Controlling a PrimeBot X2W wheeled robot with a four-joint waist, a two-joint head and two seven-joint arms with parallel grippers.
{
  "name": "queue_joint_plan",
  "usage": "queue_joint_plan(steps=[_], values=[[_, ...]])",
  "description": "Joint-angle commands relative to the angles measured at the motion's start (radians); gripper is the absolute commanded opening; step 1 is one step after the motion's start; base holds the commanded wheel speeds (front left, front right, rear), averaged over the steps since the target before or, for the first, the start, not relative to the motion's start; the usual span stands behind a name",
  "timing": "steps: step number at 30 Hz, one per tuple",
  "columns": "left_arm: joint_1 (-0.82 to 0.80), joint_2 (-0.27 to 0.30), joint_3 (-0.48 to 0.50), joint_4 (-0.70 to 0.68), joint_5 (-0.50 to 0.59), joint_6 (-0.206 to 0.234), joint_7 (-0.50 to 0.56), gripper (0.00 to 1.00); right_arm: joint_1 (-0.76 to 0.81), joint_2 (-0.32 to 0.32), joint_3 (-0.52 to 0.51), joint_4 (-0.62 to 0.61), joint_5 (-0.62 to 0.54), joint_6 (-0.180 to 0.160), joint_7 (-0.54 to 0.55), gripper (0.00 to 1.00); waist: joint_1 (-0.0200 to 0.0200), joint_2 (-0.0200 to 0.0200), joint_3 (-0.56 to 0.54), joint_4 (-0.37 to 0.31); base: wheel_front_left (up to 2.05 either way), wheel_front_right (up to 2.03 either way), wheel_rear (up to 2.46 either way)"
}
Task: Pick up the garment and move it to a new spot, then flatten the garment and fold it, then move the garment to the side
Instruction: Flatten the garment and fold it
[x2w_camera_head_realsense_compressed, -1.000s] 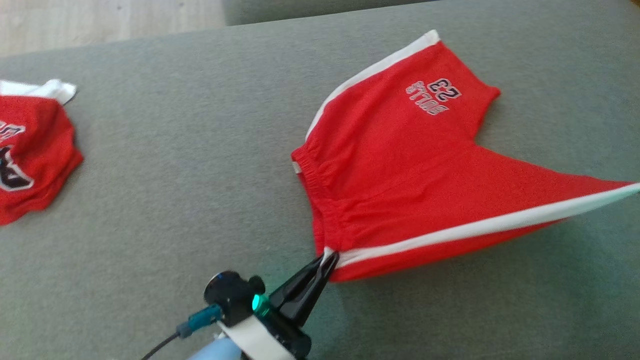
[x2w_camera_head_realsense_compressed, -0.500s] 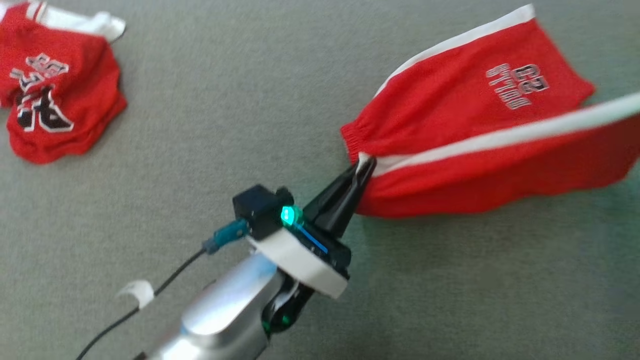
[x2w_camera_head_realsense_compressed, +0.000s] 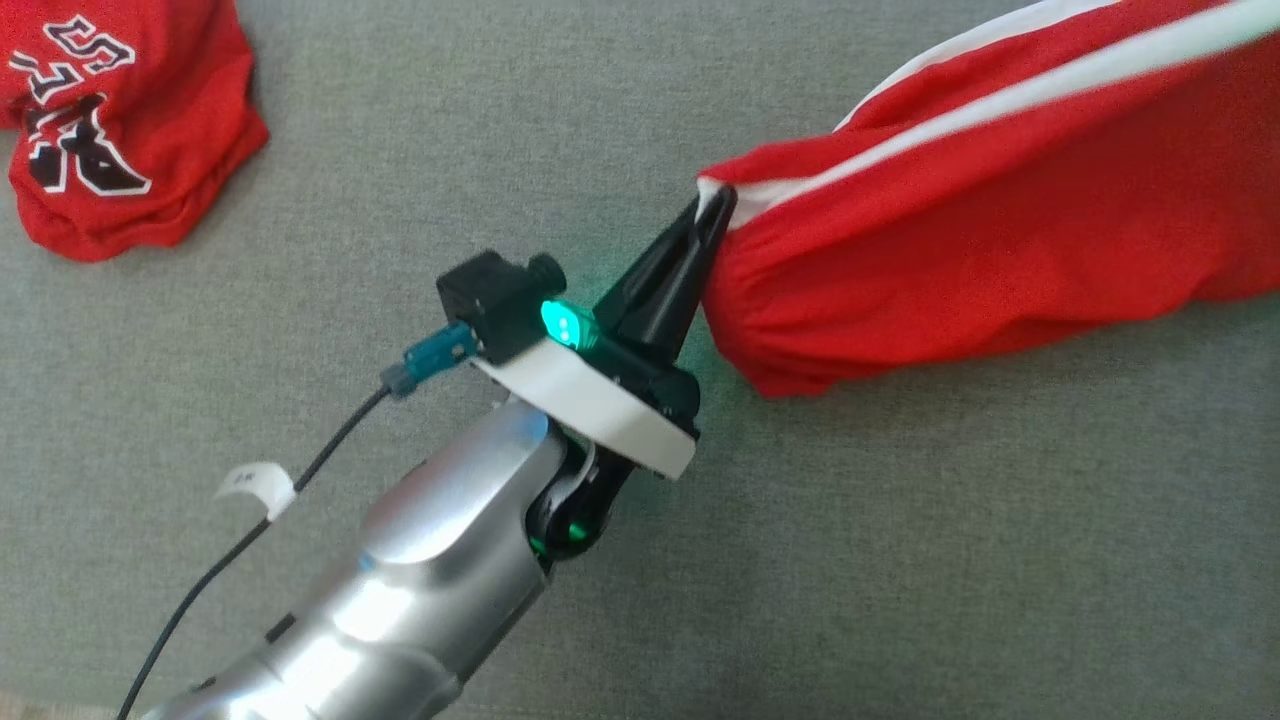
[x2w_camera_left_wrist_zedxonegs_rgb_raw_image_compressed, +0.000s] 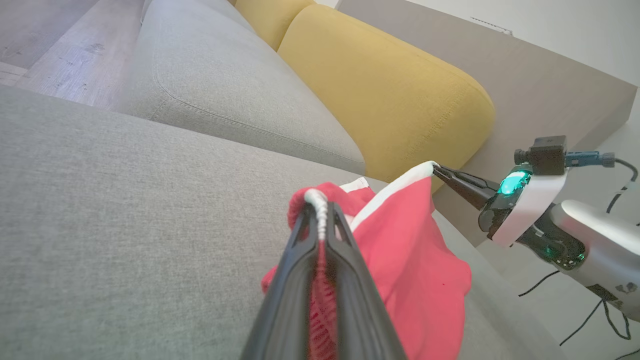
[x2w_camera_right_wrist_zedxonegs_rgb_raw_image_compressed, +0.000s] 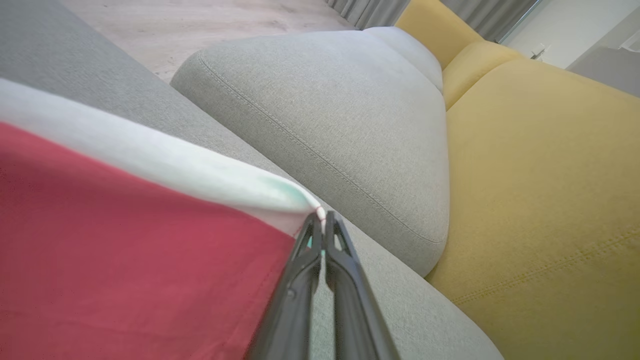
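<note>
L hand (x2w_camera_head_realsense_compressed: 712, 205) pinched shut on waistband corner of red shorts (x2w_camera_head_realsense_compressed: 980, 220). R hand (x2w_camera_left_wrist_zedxonegs_rgb_raw_image_compressed: 436, 169) clamped on far end. Shorts strung lengthwise btwn both, sagging toward sofa seat (x2w_camera_head_realsense_compressed: 900, 560). Prob. lower together.

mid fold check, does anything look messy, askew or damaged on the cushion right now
Nothing looks torn or spilled. The red shorts hang bunched and uneven between the left hand and right hand, each pinching a white-striped edge, not flat. A second red garment lies crumpled at the head view's upper left.
</note>
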Motion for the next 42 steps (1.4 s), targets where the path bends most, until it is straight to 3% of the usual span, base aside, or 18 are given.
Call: queue_joint_plan(steps=[1,7,8,9,10,11,12,13,19,21,23,27,32,42], values=[[-0.032,0.000,0.037,-0.021,-0.008,0.002,-0.005,0.00,-0.017,-0.044,0.018,-0.006,0.009,0.007,-0.010,0.00,-0.0002,0.0000,0.010,0.006,0.00,0.00,0.00],[-0.062,-0.018,0.051,0.010,-0.015,0.002,-0.005,0.00,-0.166,-0.041,0.149,0.111,0.032,0.007,-0.052,0.03,-0.0002,0.0000,0.039,0.008,0.00,0.00,0.00],[-0.064,-0.020,0.054,0.014,-0.015,0.002,-0.005,0.00,-0.188,-0.034,0.166,0.127,0.035,0.007,-0.063,0.26,-0.0002,0.0000,0.043,0.007,0.00,0.00,0.00],[-0.065,-0.023,0.061,0.018,-0.014,0.002,-0.005,0.16,-0.209,-0.027,0.180,0.142,0.032,0.007,-0.081,0.82,-0.0002,0.0000,0.046,0.006,0.00,0.00,0.00],[-0.066,-0.025,0.066,0.021,-0.012,0.002,-0.005,0.23,-0.231,-0.022,0.191,0.150,0.024,0.007,-0.115,1.00,-0.0002,0.0000,0.050,0.004,0.00,0.00,0.00],[-0.067,-0.027,0.070,0.024,-0.008,0.002,-0.005,0.44,-0.248,-0.014,0.197,0.162,0.018,0.007,-0.150,1.00,-0.0002,0.0000,0.052,0.003,0.00,0.00,0.00],[-0.067,-0.028,0.076,0.029,0.003,0.002,-0.005,0.97,-0.258,-0.007,0.199,0.181,0.013,0.007,-0.174,1.00,-0.0002,0.0000,0.054,0.003,0.00,0.00,0.00],[-0.066,-0.029,0.085,0.035,0.024,0.002,-0.005,1.00,-0.261,-0.002,0.203,0.199,0.010,0.007,-0.190,1.00,-0.0002,0.0000,0.053,0.003,0.00,0.00,0.00],[0.010,-0.045,0.217,-0.017,0.204,0.002,-0.005,1.00,-0.198,0.051,0.159,0.283,0.145,0.007,-0.224,1.00,-0.0002,0.0000,0.033,-0.003,0.00,0.00,0.00],[0.093,-0.052,0.328,-0.087,0.367,0.002,-0.005,1.00,-0.151,0.081,0.131,0.312,0.244,0.007,-0.209,1.00,-0.0002,0.0000,0.018,-0.009,0.00,0.00,0.00],[0.157,-0.056,0.401,-0.147,0.468,0.018,-0.005,1.00,-0.130,0.092,0.118,0.338,0.286,0.007,-0.190,1.00,-0.0002,0.0000,0.010,-0.008,0.00,0.00,0.00],[0.246,-0.059,0.464,-0.255,0.563,0.057,-0.005,1.00,-0.112,0.115,0.108,0.382,0.352,0.007,-0.139,1.00,-0.0002,0.0000,0.000,0.002,0.00,0.00,0.00],[0.349,-0.060,0.473,-0.398,0.645,0.124,-0.005,1.00,-0.102,0.141,0.131,0.427,0.482,0.007,-0.051,1.00,-0.0002,0.0000,-0.013,0.040,0.00,0.00,0.00],[0.421,-0.060,0.433,-0.505,0.771,0.161,-0.005,1.00,-0.097,0.082,0.119,0.574,0.605,0.007,0.011,1.00,-0.0002,0.0000,-0.036,0.113,0.00,0.00,0.00]])
